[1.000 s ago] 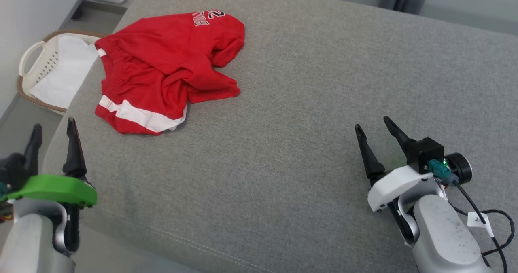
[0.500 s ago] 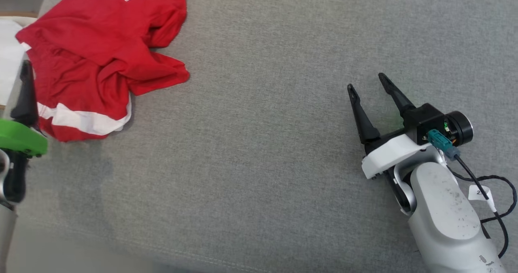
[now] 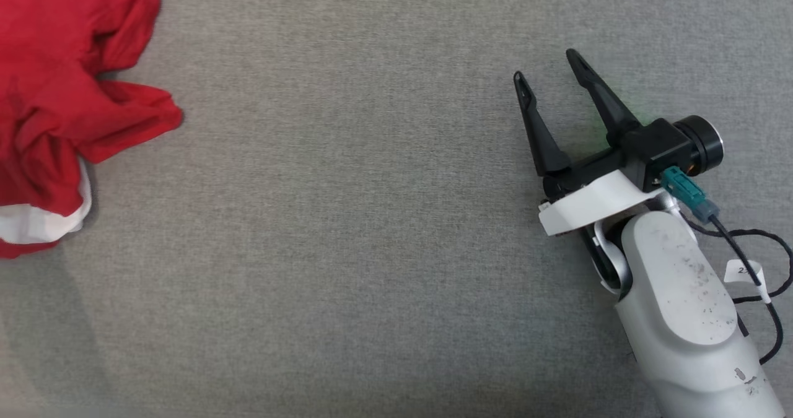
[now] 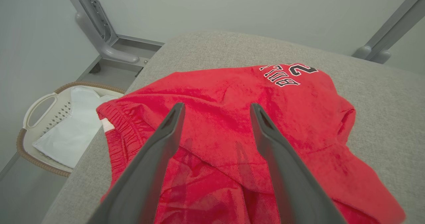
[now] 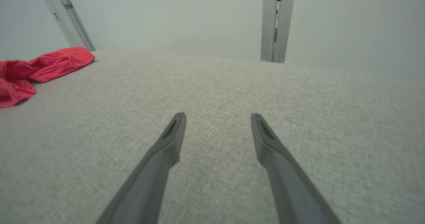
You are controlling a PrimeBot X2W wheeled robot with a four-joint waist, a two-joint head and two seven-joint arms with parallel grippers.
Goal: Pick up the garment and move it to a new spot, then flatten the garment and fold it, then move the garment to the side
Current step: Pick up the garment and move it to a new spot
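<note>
The garment (image 3: 56, 108), a crumpled pair of red shorts with a white band and printed lettering, lies at the head view's left edge on the grey cushion (image 3: 347, 232). It also appears as the garment (image 4: 232, 131) in the left wrist view and as a red heap (image 5: 40, 68) far left in the right wrist view. My left gripper (image 4: 214, 108) hovers open just above the shorts, nothing between its fingers. Far to the right of the garment, my right gripper (image 3: 546, 65) is open and empty over bare fabric, seen again as the right gripper (image 5: 217, 117).
A cream laundry basket (image 4: 43, 108) holding white cloth (image 4: 73, 127) sits on the floor beyond the cushion's left edge. Grey metal frame posts (image 4: 99, 35) and a post (image 5: 274, 21) stand against the pale wall behind. A black cable (image 3: 759, 269) trails from my right wrist.
The head camera has swung right, so the garment slid to the picture's left edge and the left gripper left the picture. The right gripper sits higher in the picture, still open.
</note>
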